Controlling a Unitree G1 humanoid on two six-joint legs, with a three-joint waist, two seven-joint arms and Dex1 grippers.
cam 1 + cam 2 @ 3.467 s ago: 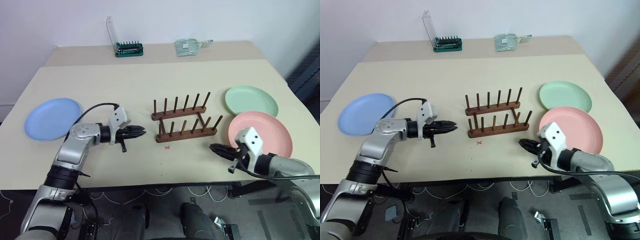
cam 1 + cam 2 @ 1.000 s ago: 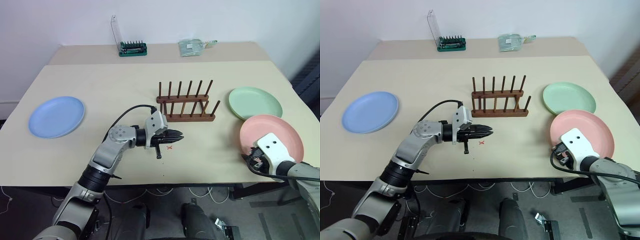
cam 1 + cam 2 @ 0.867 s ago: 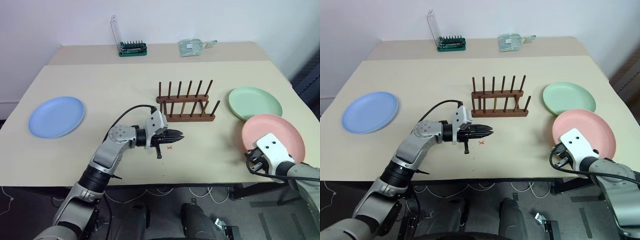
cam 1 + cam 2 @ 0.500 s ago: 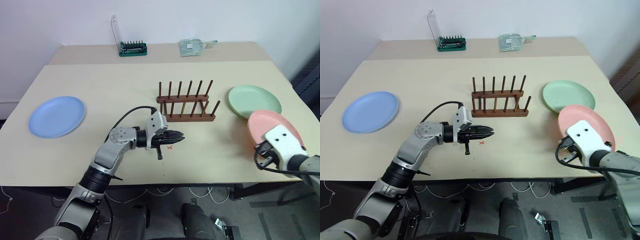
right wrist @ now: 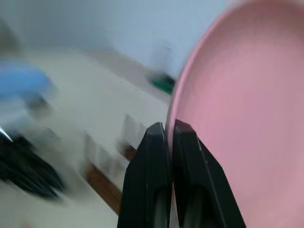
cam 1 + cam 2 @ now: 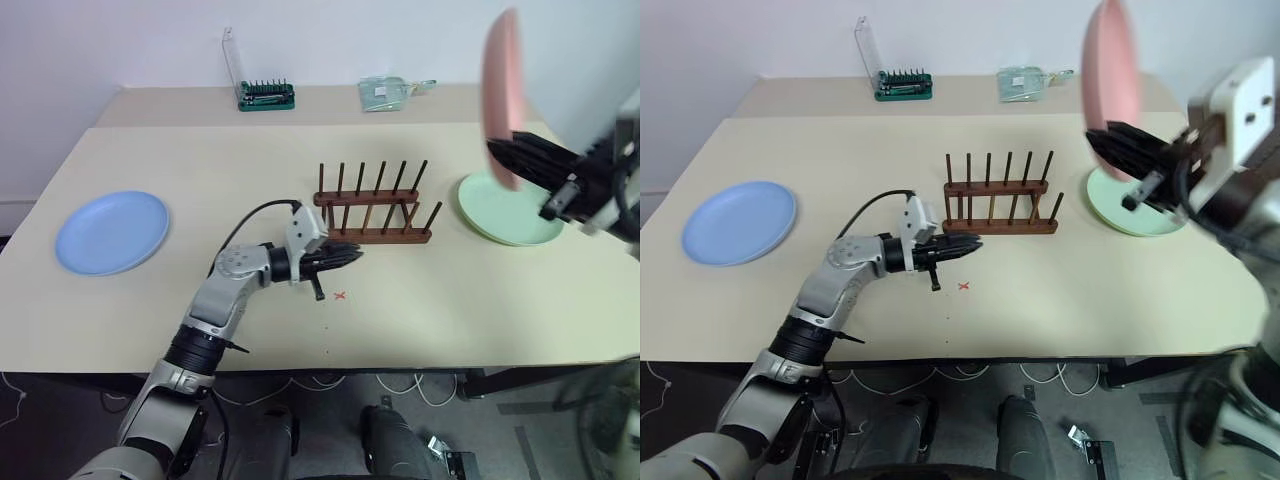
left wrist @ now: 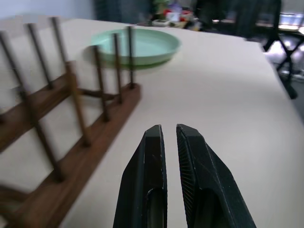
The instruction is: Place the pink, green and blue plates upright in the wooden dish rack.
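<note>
1. The table [image 6: 200, 170] is a wide beige top that carries everything else.
2. The pink plate [image 6: 1110, 62] stands on edge in the air, high over the table's right side, with its lower rim pinched between the fingers of the right gripper [image 5: 169, 130].
3. The blue plate [image 6: 111, 232] lies flat near the table's left edge, well apart from the rack.
4. The green plate [image 6: 508, 210] lies flat on the right, just beside the rack's right end.
5. The wooden dish rack [image 6: 375, 209] sits mid-table with every slot between its pegs empty.
6. The left gripper [image 7: 169, 135] hovers just beside the rack's left end, pointing along its front rail, its fingers nearly together and grasping nothing.
</note>
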